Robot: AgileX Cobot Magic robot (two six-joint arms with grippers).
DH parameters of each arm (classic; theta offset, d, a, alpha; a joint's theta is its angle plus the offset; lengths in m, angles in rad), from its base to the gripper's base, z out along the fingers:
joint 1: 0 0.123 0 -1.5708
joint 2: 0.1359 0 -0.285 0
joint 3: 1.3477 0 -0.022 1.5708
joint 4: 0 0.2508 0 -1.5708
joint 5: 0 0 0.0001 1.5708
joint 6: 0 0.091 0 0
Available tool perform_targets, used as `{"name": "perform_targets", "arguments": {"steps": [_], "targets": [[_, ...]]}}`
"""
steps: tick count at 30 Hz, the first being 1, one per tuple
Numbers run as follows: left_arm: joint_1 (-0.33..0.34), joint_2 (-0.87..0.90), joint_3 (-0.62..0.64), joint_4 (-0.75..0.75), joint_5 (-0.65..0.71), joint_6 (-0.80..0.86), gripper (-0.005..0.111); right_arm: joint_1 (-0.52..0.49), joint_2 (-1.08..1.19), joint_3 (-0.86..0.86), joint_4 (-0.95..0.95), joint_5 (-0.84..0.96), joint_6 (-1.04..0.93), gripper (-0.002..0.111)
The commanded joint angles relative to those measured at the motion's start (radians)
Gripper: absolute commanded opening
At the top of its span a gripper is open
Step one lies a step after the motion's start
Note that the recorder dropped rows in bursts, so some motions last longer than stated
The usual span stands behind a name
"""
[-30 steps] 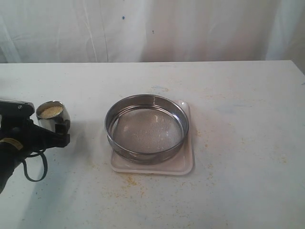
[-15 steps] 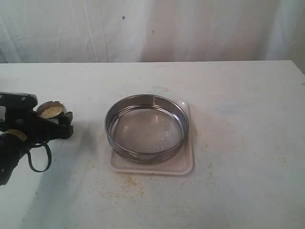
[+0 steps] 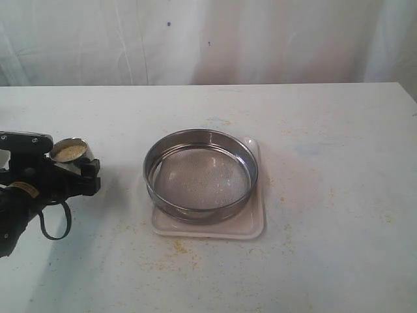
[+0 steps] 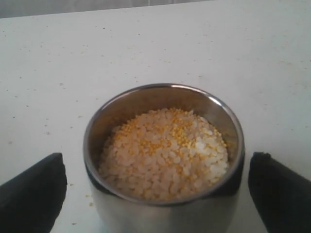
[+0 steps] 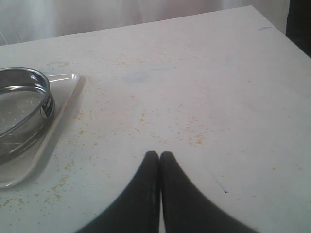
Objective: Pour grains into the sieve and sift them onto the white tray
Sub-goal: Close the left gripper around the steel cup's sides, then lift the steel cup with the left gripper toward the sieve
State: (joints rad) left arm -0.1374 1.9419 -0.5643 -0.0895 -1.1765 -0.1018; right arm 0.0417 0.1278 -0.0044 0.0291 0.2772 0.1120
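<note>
A small steel cup [image 4: 160, 213] full of pale and yellow grains [image 4: 165, 150] stands on the table at the far left. My left gripper [image 4: 156, 156] is open around it, one black finger [image 4: 34, 191] on each side with a gap to the wall. The exterior view shows the cup [image 3: 89, 154], the grains [image 3: 69, 152] and that gripper [image 3: 75, 166]. To their right the sieve [image 3: 195, 214] rests on the white tray [image 3: 251, 225]. My right gripper [image 5: 159, 154] is shut on nothing, above bare table beside the tray [image 5: 63, 97] and sieve [image 5: 24, 73].
Yellow grains lie scattered on the white table [image 3: 326, 195] around the tray, mostly in front of it and to its right. A white cloth backdrop [image 3: 208, 39] hangs behind the table's far edge. The right arm is outside the exterior view.
My left gripper has barely moved, and its fingers still stand on either side of the cup. The cup, sieve and tray have stayed put.
</note>
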Motion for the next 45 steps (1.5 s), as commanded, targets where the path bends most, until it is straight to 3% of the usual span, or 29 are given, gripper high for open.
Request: {"name": "perform_targets", "arguments": {"steps": [1,11,31,33,40,45], "targets": [[-0.004,0.005,-0.001,-0.014,-0.013,-0.018,0.101,-0.003,0.004,0.004,0.005,-0.002,-0.002,0.000],[0.032,0.005,-0.001,-0.014,-0.024,-0.061,0.101,-0.003,0.004,0.004,0.001,-0.002,-0.002,0.000],[0.033,0.038,-0.024,0.015,-0.005,-0.060,0.100,-0.003,0.004,0.004,0.001,-0.002,-0.002,0.000],[0.033,0.038,-0.024,0.015,-0.012,-0.057,0.097,-0.003,0.004,0.004,0.003,-0.002,-0.002,0.000],[0.033,0.038,-0.024,0.015,-0.027,-0.057,0.065,-0.003,0.004,0.004,0.003,-0.002,-0.002,0.000],[0.033,0.038,-0.024,0.015,-0.027,-0.057,0.064,-0.003,0.004,0.004,0.003,-0.002,-0.002,0.000]]}}
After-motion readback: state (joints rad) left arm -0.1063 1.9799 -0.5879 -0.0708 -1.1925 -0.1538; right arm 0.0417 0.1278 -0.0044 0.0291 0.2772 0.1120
